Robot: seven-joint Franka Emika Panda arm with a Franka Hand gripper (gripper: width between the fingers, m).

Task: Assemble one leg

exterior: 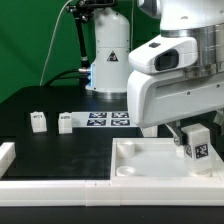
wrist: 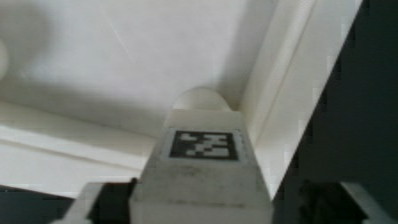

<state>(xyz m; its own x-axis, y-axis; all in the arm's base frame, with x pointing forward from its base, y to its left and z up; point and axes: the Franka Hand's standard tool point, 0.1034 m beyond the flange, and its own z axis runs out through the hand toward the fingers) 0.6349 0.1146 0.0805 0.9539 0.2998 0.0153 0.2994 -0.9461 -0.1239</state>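
Note:
A small white leg (exterior: 198, 147) with a black-and-white tag on its face stands slightly tilted in the corner of the white tray (exterior: 132, 150) at the exterior view's right. My gripper (exterior: 194, 138) reaches down from above with a finger on each side of it. In the wrist view the leg (wrist: 201, 150) is between the dark fingers (wrist: 114, 200). They are not yet pressing against its two sides, and its far end points into the tray's corner (wrist: 294, 60). The gripper (wrist: 201, 203) is closing on the leg.
Two more small white tagged legs (exterior: 38, 121) (exterior: 66, 122) stand on the black table at the exterior view's left. The marker board (exterior: 108, 119) lies beside them. A white rail (exterior: 55, 185) runs along the front edge. The arm's base (exterior: 108, 55) stands at the back.

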